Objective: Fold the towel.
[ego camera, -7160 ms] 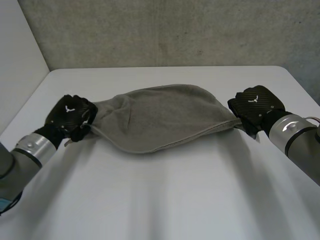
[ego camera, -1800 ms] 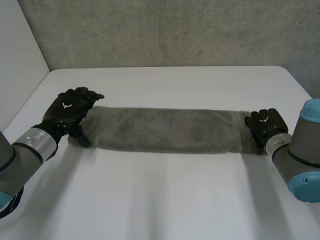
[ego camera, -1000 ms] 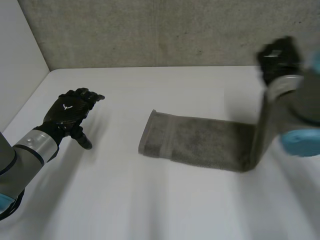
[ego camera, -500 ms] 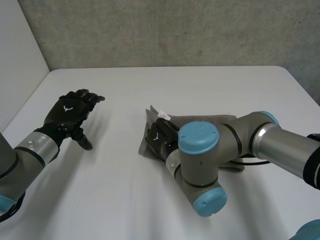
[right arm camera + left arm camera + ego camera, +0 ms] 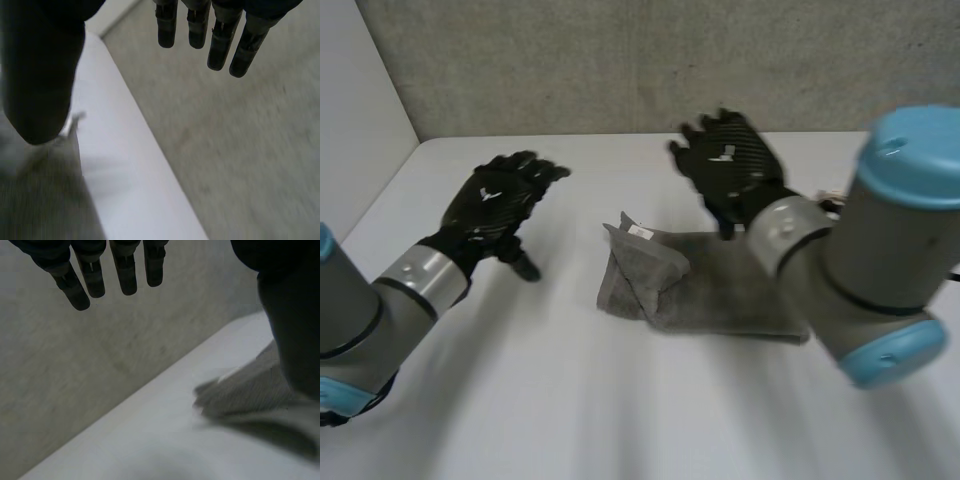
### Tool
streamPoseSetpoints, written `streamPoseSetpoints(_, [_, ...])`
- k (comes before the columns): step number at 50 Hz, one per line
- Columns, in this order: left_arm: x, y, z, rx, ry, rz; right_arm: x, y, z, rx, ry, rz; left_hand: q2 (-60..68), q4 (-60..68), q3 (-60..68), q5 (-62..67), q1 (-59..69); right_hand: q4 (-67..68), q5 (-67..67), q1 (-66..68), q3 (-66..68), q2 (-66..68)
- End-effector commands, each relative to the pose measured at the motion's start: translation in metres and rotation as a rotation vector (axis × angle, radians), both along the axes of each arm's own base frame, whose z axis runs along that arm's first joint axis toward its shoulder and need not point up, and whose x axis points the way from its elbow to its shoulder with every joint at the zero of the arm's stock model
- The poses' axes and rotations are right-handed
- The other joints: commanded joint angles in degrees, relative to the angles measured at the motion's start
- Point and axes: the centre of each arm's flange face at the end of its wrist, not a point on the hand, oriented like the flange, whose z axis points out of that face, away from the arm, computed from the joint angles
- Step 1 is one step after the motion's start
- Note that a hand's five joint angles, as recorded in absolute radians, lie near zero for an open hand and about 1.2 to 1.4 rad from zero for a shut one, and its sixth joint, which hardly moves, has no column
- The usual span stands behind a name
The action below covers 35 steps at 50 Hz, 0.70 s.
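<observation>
folded towel [image 5: 705, 290] on table [image 5: 620, 420], both hands empty

Open table [image 5: 570, 400] lies between the left hand [image 5: 498, 205] and the towel [image 5: 705, 285]; the right arm [image 5: 880, 250] looms over the towel's right end.

No words or numbers can be read. A small white emblem [image 5: 492, 194] marks the back of the black left hand [image 5: 500, 210], and likewise the right hand [image 5: 732, 178]. The white tag [image 5: 640, 232] on the folded grey towel [image 5: 720, 290] is illegible.
</observation>
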Motion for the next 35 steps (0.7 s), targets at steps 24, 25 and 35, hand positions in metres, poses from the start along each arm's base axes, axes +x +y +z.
streamPoseSetpoints(24, [-0.150,0.013,-0.070,0.142,0.075,-0.242,-0.086,-0.007,-0.130,0.179,0.074,-0.208,6.70,6.82,6.64,6.92,6.58,14.08,14.90,15.09,14.47,14.36])
streamPoseSetpoints(25, [-0.150,0.008,-0.075,0.134,0.066,-0.212,-0.086,-0.008,-0.132,0.184,0.077,-0.207,6.70,6.82,6.64,6.92,6.58,14.42,15.24,15.43,14.80,14.70])
streamPoseSetpoints(35, [-0.134,-0.015,-0.091,0.098,-0.010,-0.004,-0.089,-0.014,-0.147,0.227,0.095,-0.225,8.55,8.67,8.49,8.77,8.43,27.71,28.53,28.72,28.10,27.99])
